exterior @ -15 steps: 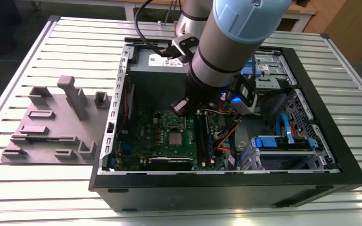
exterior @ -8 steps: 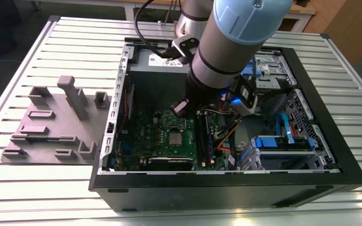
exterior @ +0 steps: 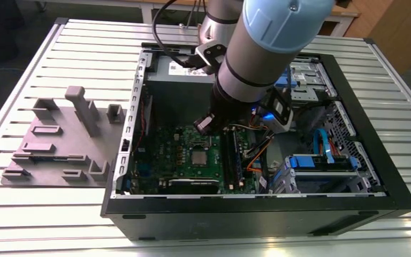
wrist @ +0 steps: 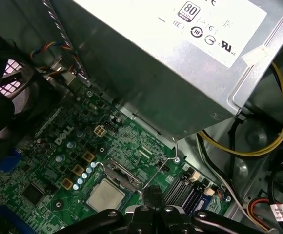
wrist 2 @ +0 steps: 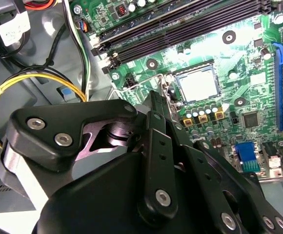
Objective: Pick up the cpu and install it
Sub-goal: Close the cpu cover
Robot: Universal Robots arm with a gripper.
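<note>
Gripper (wrist 2: 162, 105) linkage sits closest to us in the second wrist view; we read the jaws as pressed together, tips on or right at the thin socket lever (wrist: 158, 168), pinching nothing else we can see. CPU (wrist 2: 196, 84) lies flat in the socket just beyond the jaws, apart from them. PSU (wrist: 180, 63) looms just behind. Risk as we judge it: the lever slipping off the tips and springing, or the tips scraping the board (wrist: 58, 146).
</note>
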